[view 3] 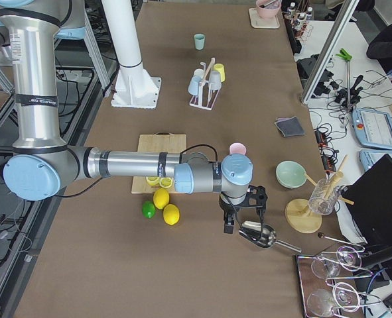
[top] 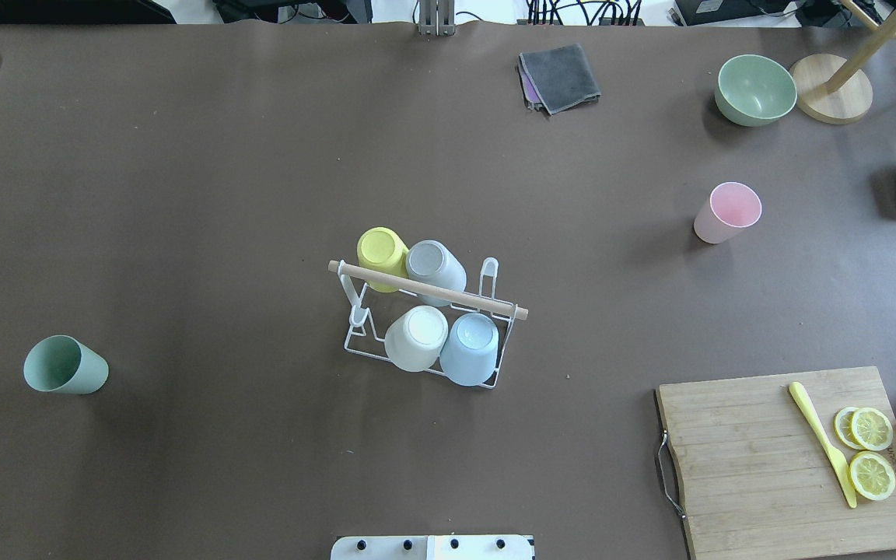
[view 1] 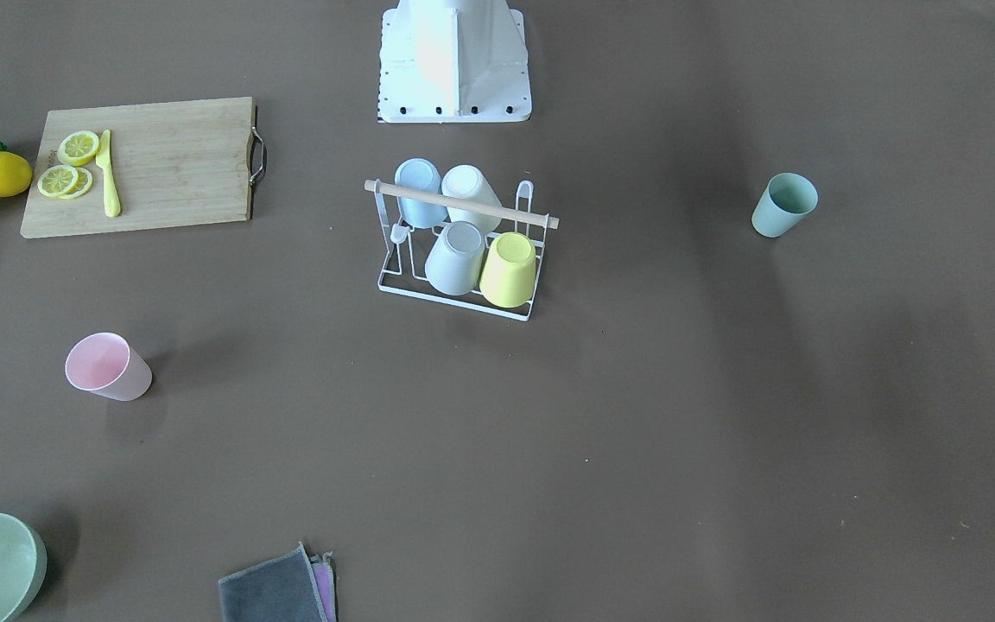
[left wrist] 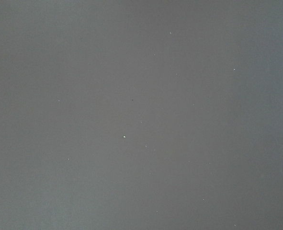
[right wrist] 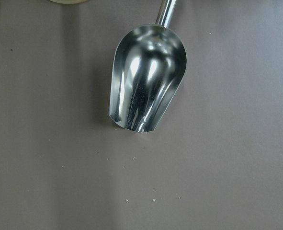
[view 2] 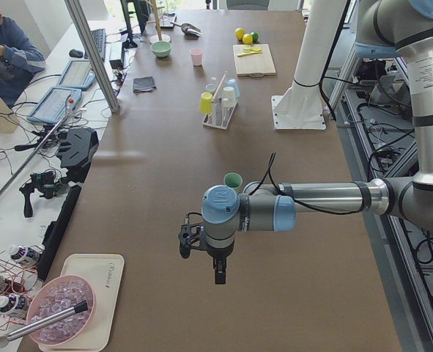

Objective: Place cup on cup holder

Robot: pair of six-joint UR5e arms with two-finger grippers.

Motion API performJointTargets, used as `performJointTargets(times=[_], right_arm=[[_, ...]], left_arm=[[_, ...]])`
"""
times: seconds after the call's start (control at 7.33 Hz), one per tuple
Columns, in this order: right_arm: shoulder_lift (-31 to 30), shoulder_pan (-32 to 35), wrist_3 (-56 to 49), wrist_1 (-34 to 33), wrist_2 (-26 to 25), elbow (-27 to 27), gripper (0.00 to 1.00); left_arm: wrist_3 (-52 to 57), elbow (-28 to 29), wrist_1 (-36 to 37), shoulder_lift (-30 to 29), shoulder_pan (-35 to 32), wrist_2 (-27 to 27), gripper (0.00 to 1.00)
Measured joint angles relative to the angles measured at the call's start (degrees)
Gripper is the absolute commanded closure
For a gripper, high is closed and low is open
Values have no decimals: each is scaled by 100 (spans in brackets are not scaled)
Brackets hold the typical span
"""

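White cup holder (top: 510, 310): four cups (top: 470, 348)

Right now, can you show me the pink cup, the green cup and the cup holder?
pink cup (top: 734, 207), overhead view, inside its mouth.
green cup (top: 87, 374), overhead view, its outer wall.
cup holder (top: 428, 289), overhead view, middle of its wooden rod.

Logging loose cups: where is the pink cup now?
In the overhead view, the pink cup stands upright on the right, between the green bowl and the cutting board.
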Motion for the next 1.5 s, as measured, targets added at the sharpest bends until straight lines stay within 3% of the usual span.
performJointTargets(times=[0.55, 1.09, 1.5], right_arm=[[198, -119, 14, -52, 20, 144, 0], [638, -706, 154, -686, -33, 393, 0], [1222, -1253, 456, -759, -131, 430, 0]], left_arm=[[-1, 61, 122, -168, 26, 3, 2], [8, 457, 976, -1205, 525, 56, 2], [-8, 396, 1741, -2026, 1007, 133, 2]])
